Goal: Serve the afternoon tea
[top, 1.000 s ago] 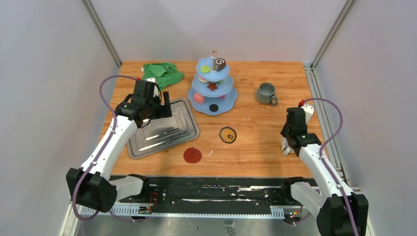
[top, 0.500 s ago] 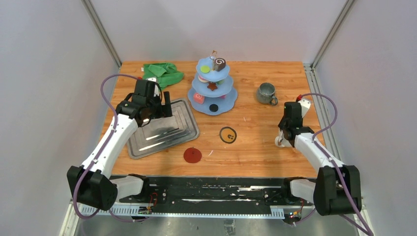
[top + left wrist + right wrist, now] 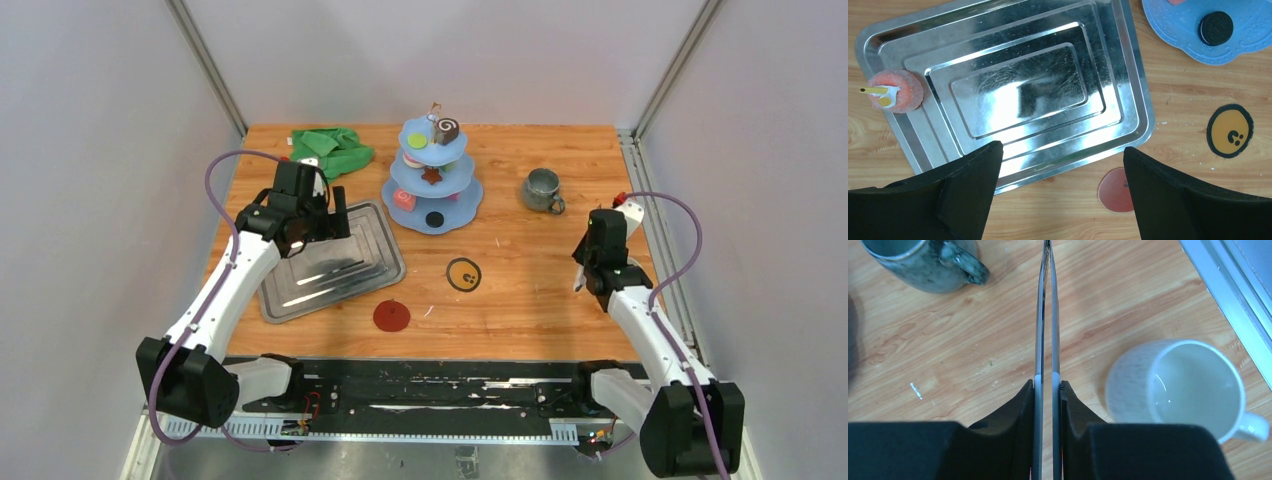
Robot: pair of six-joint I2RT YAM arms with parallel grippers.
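Right gripper (image 3: 1047, 330) is clenched on the tongs, and the white mug (image 3: 1178, 385) sits just beside it on the table (image 3: 948, 355). I'd open up first, straddle the rim, then squeeze. Left gripper (image 3: 1060, 157) hangs spread wide over the tray (image 3: 1018, 90).

Table (image 3: 520, 290) orange-brown, wood grain. Tray (image 3: 1018, 95) mirror silver, stepped rectangles. Cloth (image 3: 333, 148) green. Stand (image 3: 462, 208) pale blue. Top roll (image 3: 447, 130) brown, pale swirl; disc (image 3: 416, 140) lime green. Star (image 3: 431, 176) brown. Lower roll (image 3: 403, 200) pink. Biscuit (image 3: 1216, 28) black. Far mug (image 3: 918, 265) speckled grey-green; near mug (image 3: 1178, 385) white. Near coaster (image 3: 391, 316) dark red; far coaster (image 3: 1230, 131) yellow, black rim, black marks. Tongs (image 3: 1054, 340) steel-grey.
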